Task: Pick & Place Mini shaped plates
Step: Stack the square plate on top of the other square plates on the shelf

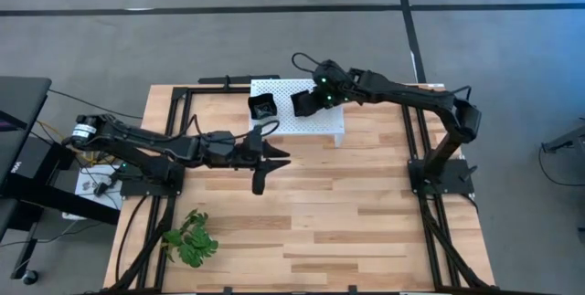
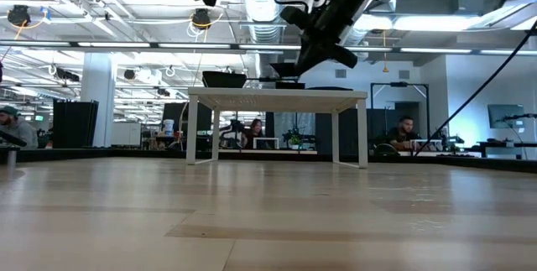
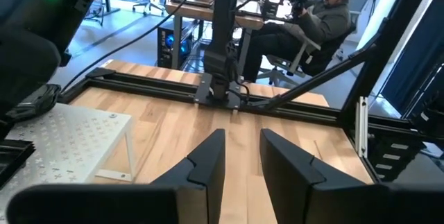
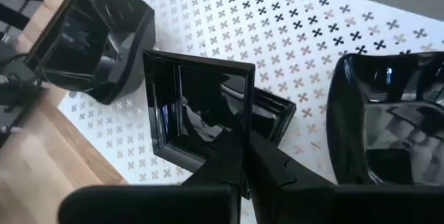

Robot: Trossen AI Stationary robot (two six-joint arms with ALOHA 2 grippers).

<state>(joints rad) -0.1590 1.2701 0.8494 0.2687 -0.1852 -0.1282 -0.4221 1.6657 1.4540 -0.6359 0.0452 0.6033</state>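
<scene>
Jaws of the right gripper point(image 4: 243, 156) are clenched on the rim of a square plate point(image 4: 198, 113), glossy black with sharp corners, held tilted just above the white perforated platform point(image 1: 297, 112). From the jaws the dish lies straight ahead, its flat edge pinched between the two fingers. Two more black dishes rest on the platform to either side of it: a deeper one point(image 4: 97, 47) at the platform's edge and a rounded, wavy-walled one point(image 4: 388, 120). My guess is the setting-down spot is another square black dish directly below. The left gripper point(image 1: 260, 161) waits high over the wooden table point(image 1: 366, 213), well clear, jaws parted and holding nothing. A leafy sprig point(image 1: 192, 238) lies near the front corner.
</scene>
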